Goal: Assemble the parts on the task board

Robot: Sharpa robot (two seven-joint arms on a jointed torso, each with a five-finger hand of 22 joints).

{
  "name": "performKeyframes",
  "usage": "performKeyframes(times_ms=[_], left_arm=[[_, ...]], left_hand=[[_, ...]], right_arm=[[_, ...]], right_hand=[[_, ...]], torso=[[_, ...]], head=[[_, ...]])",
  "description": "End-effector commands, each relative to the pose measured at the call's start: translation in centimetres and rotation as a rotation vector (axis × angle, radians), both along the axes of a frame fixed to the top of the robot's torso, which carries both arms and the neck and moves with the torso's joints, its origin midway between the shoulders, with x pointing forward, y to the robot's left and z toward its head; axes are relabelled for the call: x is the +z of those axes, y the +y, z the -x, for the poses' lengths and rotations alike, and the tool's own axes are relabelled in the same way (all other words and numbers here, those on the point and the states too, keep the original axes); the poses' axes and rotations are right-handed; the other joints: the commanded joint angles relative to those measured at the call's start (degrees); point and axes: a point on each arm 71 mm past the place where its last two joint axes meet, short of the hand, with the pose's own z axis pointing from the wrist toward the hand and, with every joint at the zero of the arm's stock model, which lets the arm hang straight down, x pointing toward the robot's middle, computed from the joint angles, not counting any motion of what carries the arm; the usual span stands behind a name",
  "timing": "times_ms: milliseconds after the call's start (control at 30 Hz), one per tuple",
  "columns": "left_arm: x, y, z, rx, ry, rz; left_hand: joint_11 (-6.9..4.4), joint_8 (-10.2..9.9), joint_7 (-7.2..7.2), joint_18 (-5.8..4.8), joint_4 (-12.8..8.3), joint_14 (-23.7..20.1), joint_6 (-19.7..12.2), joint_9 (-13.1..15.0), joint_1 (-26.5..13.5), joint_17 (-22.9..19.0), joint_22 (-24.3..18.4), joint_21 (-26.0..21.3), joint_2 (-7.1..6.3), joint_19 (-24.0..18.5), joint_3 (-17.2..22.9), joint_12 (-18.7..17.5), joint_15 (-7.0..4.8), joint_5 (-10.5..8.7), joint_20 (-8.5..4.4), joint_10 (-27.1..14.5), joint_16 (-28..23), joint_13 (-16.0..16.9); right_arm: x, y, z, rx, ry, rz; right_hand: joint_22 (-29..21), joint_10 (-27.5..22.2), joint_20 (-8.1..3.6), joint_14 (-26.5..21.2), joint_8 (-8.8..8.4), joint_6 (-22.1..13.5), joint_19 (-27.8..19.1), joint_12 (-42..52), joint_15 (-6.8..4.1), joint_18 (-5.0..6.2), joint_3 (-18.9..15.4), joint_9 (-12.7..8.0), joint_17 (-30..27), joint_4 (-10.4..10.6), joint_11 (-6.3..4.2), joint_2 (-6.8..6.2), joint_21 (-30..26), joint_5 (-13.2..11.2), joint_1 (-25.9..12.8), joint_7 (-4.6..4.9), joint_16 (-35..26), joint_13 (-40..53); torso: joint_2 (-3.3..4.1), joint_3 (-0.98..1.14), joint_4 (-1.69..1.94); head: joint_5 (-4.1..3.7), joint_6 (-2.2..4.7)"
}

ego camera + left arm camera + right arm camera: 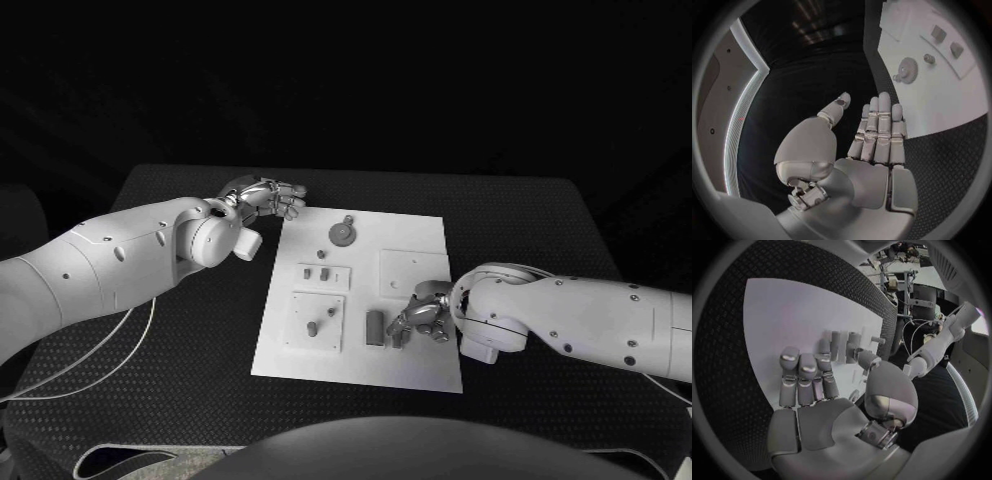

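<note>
Table: my black table (173, 330) carries one white board (418, 350), lying flat in the middle.
Board: three raised square plates on it. One at the near left corner (316, 322) holds two small pegs, one smaller above it (325, 276) holds two little blocks, and one to the right (410, 268) looks bare.
Left arm: mine comes in from the left, bent at the wrist, ending just off the board's far left corner.
Left hand: my left hand (268, 198) hangs over the black table beside that corner, fingers (878, 125) straight and side by side, thumb apart. It is released and holds nothing.
Right arm: mine reaches in from the right, low over the board's near right part.
Right hand: my right hand (421, 312) is down over the board, fingers (803, 375) curled, thumb out to the side. It holds nothing.
Round part: one disc with a hub (342, 234) sits on the board's far half, a tiny piece just above it.
Upright block: one grey block (375, 327) stands just beside my right fingertips.
</note>
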Motion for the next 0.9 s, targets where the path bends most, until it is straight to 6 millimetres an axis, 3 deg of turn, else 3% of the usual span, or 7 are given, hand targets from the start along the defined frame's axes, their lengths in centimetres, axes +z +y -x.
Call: performKeyframes(times_ms=[33, 367, 433, 600, 900], left_arm=[[0.09, -0.27, 0.02, -0.018, -0.003, 0.007], [0.09, -0.25, 0.02, -0.018, -0.004, 0.006], [0.09, -0.21, 0.02, -0.017, -0.004, 0.005], [0.08, -0.21, 0.03, -0.018, -0.004, 0.005], [0.09, -0.31, 0.04, -0.020, -0.004, 0.006]], left_hand=[[-0.08, 0.28, -0.19, 0.59, 0.07, 0.01, -0.35, -0.08, -0.15, 0.10, 0.07, -0.35, 0.05, 0.15, -0.01, -0.05, 0.23, 0.02, 0.29, -0.24, -0.21, -0.09], [-0.08, 0.28, -0.16, 0.59, 0.06, 0.01, -0.37, -0.09, -0.13, 0.14, 0.09, -0.37, 0.05, 0.15, -0.01, -0.05, 0.22, 0.02, 0.28, -0.25, -0.24, -0.09], [-0.08, 0.28, -0.15, 0.59, 0.06, 0.01, -0.37, -0.09, -0.12, 0.14, 0.09, -0.37, 0.05, 0.15, 0.00, -0.05, 0.22, 0.03, 0.28, -0.25, -0.24, -0.09], [-0.08, 0.29, -0.15, 0.59, 0.04, 0.01, -0.38, -0.09, -0.08, 0.16, 0.11, -0.38, 0.07, 0.16, 0.02, -0.05, 0.22, 0.04, 0.28, -0.25, -0.26, -0.10], [-0.08, 0.30, -0.15, 0.60, 0.02, 0.02, -0.37, -0.09, -0.05, 0.19, 0.12, -0.39, 0.07, 0.16, 0.03, -0.05, 0.22, 0.05, 0.27, -0.25, -0.27, -0.10]], right_arm=[[-0.14, 0.73, 0.51, 0.048, 0.018, -0.032], [-0.12, 0.27, 0.50, 0.074, 0.003, -0.026], [-0.12, 0.25, 0.52, 0.096, -0.006, -0.019], [-0.37, 0.09, 0.74, 0.125, -0.021, 0.000], [-0.73, -0.02, 0.76, 0.126, -0.039, 0.017]], right_hand=[[-0.10, -0.14, -0.28, -0.18, 0.29, -0.49, -0.30, -0.38, -0.30, 2.10, -0.51, 0.06, 0.12, 0.09, -0.25, -0.46, 0.25, -0.28, -0.06, 0.00, -0.34, 0.09], [-0.10, -0.19, -0.48, -0.24, 0.49, -0.59, -0.43, -0.39, -0.36, 2.10, -1.16, 0.23, 0.24, -0.28, -0.31, -0.64, 0.34, -0.27, 1.05, -0.05, -0.35, 0.25], [-0.09, -0.20, -0.59, -0.25, 0.59, -0.69, -0.48, -0.38, -0.37, 2.10, -1.75, 0.34, 0.31, -1.17, -0.32, -0.62, 0.43, -0.28, 2.36, -0.06, -0.35, 0.35], [-0.09, -0.52, -0.76, -0.53, 0.88, -1.16, -0.97, -0.49, -0.29, 2.10, -5.36, 0.68, 0.49, -6.30, -0.22, -0.45, 0.56, -0.27, 8.55, 0.04, -0.50, 0.65], [-0.25, -0.32, -0.63, -0.45, 1.37, -0.79, -1.07, -0.50, -0.37, 2.10, -7.32, 0.98, 0.62, -8.28, -0.38, 1.80, 0.58, -0.26, 12.24, -0.13, -0.51, 0.83]], torso=[[0.02, 0.02, 0.00], [0.02, 0.07, -0.04], [0.03, 0.11, -0.05], [0.03, 0.09, -0.08], [0.05, 0.12, -0.08]], head=[[0.06, 0.00], [-0.07, 0.00], [-0.08, 0.00], [-0.13, 0.00], [-0.30, 0.00]])
